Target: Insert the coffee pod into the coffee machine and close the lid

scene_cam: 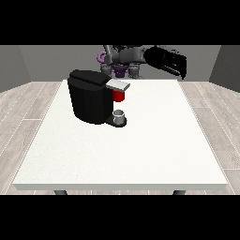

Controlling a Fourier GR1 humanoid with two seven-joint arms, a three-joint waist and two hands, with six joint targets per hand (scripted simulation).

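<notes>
I hold my arm at the view's right raised above the far edge of the white worktop [140, 154], its black robot hand [172, 62] lifted level with my torso and well apart from everything below. The robot hand touches nothing; whether its fingers are spread or curled I cannot tell. My other robot hand does not show.

On the worktop's far left part stands the black coffee machine [89, 98], its grey lid [118, 85] reaching out to the view's right. A red thing at the machine [119, 96] sits just under that lid. Below it, on the machine's dark base, rests a small grey thing [119, 115], upright and cup-like; I cannot tell it for the coffee pod. It lies well apart from my raised robot hand, with the machine's lid between the two in height. Grey plank flooring [28, 103] surrounds the worktop on both sides.
</notes>
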